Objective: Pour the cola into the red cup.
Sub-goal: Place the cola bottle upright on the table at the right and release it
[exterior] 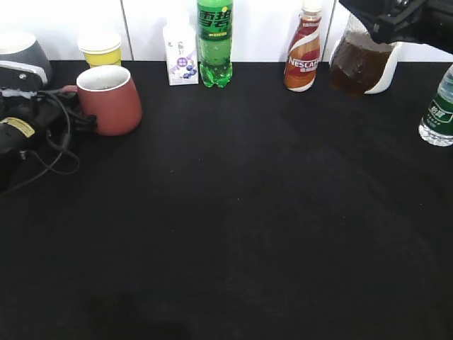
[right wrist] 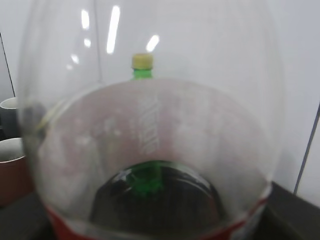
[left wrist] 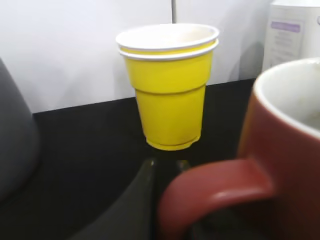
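The cola bottle hung lifted at the back right in the right gripper, fingers apparently closed on it (thin plastic, part full, probably squashy, so best held mid-body). The red cup stood far left; the left gripper sat at its handle, its fingers closed on it.

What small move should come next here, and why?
Probably open the left gripper to let go of the red cup's handle and back away. The right gripper holds the bottle lifted at the far right, while the left gripper is at the cup's handle; bottle and cup stand far apart.
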Available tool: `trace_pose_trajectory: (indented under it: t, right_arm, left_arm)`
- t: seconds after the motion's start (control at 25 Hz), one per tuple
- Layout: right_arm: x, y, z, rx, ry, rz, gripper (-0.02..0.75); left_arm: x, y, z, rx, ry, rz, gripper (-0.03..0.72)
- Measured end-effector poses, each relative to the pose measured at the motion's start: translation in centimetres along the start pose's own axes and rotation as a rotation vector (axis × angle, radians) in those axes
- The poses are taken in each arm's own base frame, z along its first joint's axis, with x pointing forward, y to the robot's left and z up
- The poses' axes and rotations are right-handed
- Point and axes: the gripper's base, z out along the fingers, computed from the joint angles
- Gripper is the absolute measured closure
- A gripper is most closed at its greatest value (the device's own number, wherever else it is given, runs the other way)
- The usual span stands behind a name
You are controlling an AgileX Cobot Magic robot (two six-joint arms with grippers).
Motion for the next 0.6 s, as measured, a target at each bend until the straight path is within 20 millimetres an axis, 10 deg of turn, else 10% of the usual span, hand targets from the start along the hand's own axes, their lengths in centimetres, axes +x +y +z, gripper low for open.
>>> trace_pose_trajectory:
  t: [0.16, 0.32, 0.6]
  right_arm:
    - [0.0, 0.0, 0.0, 0.001, 0.0, 0.001, 0.243]
    - [0.0, 0.0, 0.0, 0.001, 0.0, 0.001, 0.243]
    - [-0.2, -0.3, 0.0, 0.033, -0.023, 0.033, 0.243]
  left_arm:
    - [0.0, 0.0, 0.2, 0.001, 0.014, -0.003, 0.597]
    - [-0.1, 0.2, 0.2, -0.006, 0.048, -0.008, 0.358]
    - [-2.2, -0.4, -4.0, -0.016, 0.153, -0.004, 0.339]
